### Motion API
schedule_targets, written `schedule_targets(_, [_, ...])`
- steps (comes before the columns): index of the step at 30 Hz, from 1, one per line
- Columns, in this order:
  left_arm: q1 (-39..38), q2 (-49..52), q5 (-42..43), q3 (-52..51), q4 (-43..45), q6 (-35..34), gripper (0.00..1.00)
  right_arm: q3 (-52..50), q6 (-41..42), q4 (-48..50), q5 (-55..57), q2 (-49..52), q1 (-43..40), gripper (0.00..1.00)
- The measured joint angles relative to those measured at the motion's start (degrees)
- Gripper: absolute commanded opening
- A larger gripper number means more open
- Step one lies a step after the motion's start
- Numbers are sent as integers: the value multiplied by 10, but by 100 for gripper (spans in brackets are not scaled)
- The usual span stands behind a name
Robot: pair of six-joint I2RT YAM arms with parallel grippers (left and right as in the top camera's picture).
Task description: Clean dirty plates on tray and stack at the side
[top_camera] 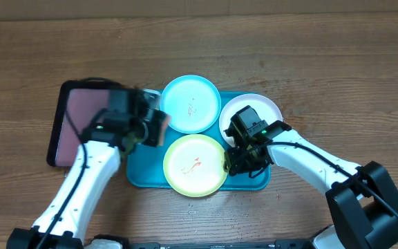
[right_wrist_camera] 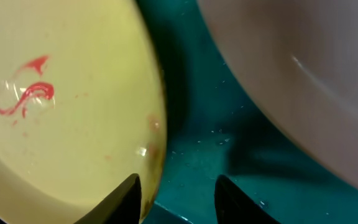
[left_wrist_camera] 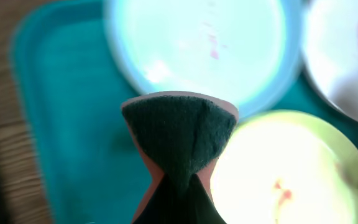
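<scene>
Three plates lie on the turquoise tray [top_camera: 138, 173]: light blue [top_camera: 191, 104] at the back, white [top_camera: 271, 108] at the right, yellow-green [top_camera: 193, 164] in front. All three have red smears. My left gripper [top_camera: 152, 128] is over the tray's left part, shut on a dark teal sponge [left_wrist_camera: 179, 134], which hangs between the light blue plate [left_wrist_camera: 197, 43] and the yellow-green plate [left_wrist_camera: 278, 180]. My right gripper [right_wrist_camera: 178, 194] is open, with its fingers on either side of the yellow-green plate's right rim [right_wrist_camera: 61, 106]. The white plate [right_wrist_camera: 303, 56] is just beyond it.
A smaller black-rimmed tray with a pinkish inside [top_camera: 74, 121] lies left of the turquoise tray, partly under my left arm. Bare wooden table [top_camera: 337, 55] surrounds both trays.
</scene>
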Motion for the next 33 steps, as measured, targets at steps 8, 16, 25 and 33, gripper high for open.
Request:
schedule_targets(8, [-105, 16, 18, 0, -24, 17, 4, 0, -1, 3, -1, 0, 0, 18])
schedule_targets(16, [-169, 47, 41, 0, -64, 44, 4, 1, -1, 13, -1, 0, 0, 12])
schedule_targets(25, [-195, 110, 49, 0, -68, 65, 4, 1, -1, 14, -1, 0, 0, 12])
schedule_targets(33, [-201, 158, 8, 2, -36, 53, 4, 1, -1, 16, -1, 0, 0, 11])
